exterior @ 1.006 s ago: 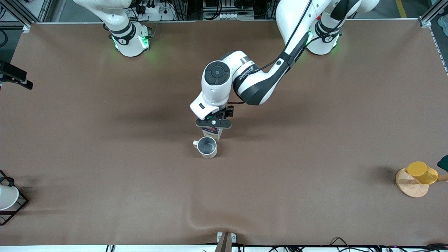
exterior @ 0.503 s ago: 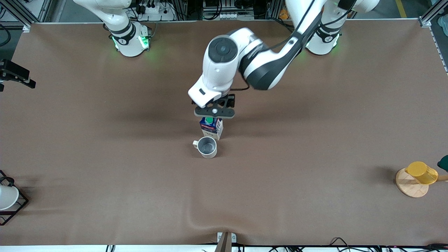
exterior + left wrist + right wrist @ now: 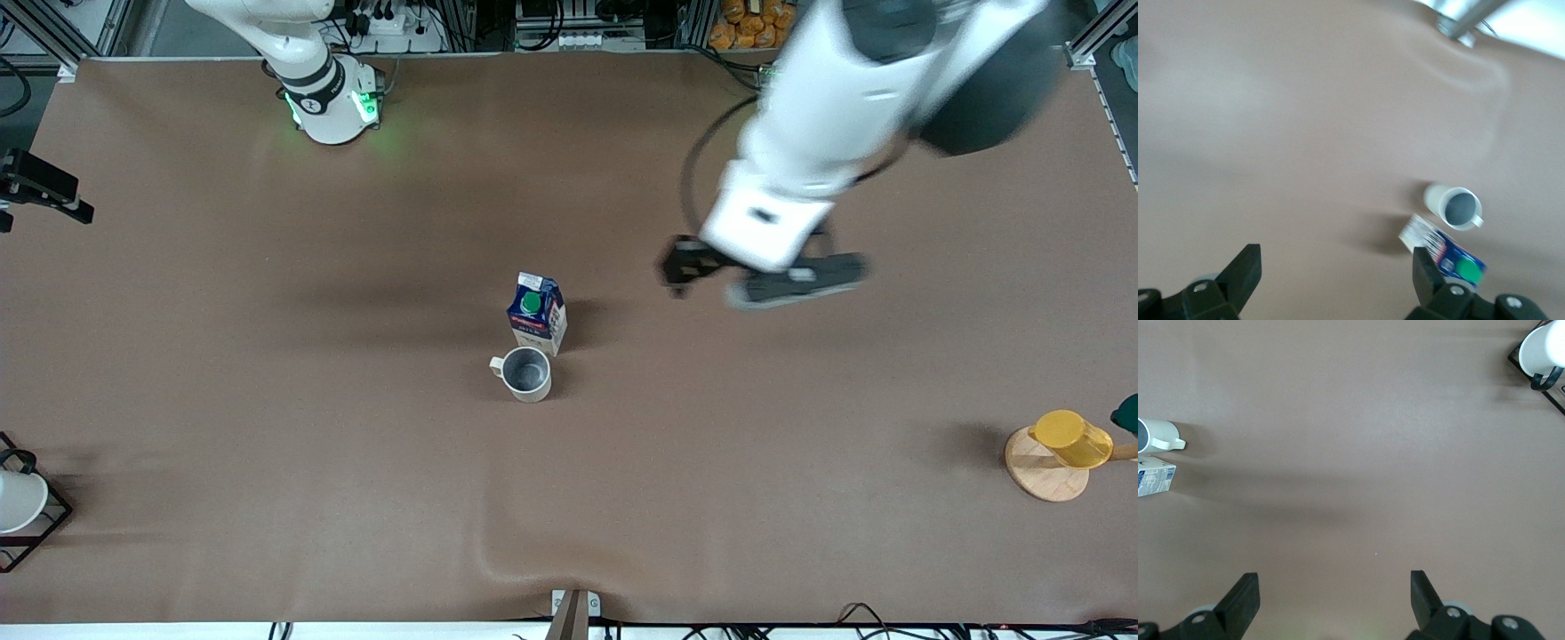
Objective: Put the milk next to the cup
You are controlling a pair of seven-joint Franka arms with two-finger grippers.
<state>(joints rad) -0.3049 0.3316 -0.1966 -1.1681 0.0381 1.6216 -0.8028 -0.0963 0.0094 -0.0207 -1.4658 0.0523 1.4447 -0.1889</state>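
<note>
Brown matting covers the table point(image 3: 267, 462), and near its middle the milk point(image 3: 537, 313) stands upright, just beside the cup point(image 3: 526, 373), which sits slightly nearer the front camera. Up in the air over bare mat toward its own end of the table, the left gripper point(image 3: 765, 277) has its jaws spread wide and empty. Also wide apart and holding nothing, the right gripper point(image 3: 1331, 600) waits over bare mat.

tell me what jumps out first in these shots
The milk stands upright mid-table, right beside the cup, which sits just nearer the front camera. The left gripper hangs in the air with open, empty jaws over bare table toward the left arm's end. A yellow cup hangs on a wooden mug stand at that end's edge.
</note>
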